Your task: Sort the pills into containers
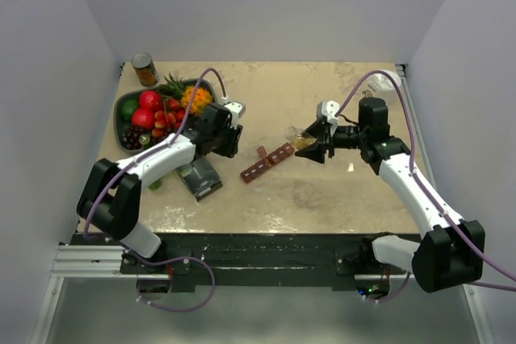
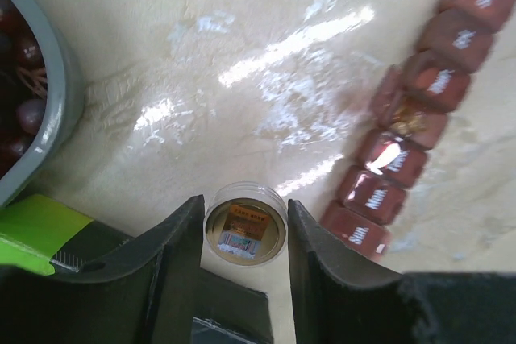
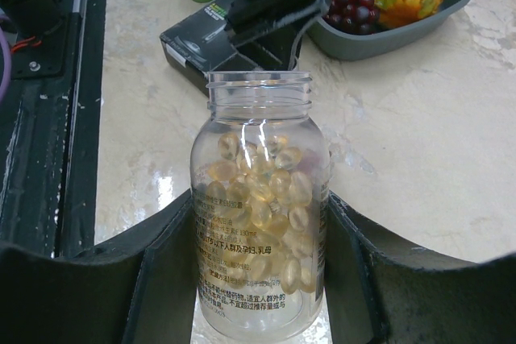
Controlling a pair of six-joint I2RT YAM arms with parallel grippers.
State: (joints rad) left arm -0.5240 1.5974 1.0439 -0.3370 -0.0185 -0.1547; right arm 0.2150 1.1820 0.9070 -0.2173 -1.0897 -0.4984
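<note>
With your right gripper (image 3: 260, 199) clamped on the uncapped clear plastic bottle (image 3: 258, 288) of yellowish softgel pills (image 3: 266, 191), just beside the far end of the long dark red compartment strip (image 1: 268, 162), tilt its mouth slowly over one cell so capsules trickle, not pour.

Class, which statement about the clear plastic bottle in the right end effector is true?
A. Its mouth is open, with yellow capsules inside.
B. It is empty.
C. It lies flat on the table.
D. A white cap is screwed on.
A: the clear plastic bottle in the right end effector has a bare threaded neck and translucent yellow capsules inside.
</note>
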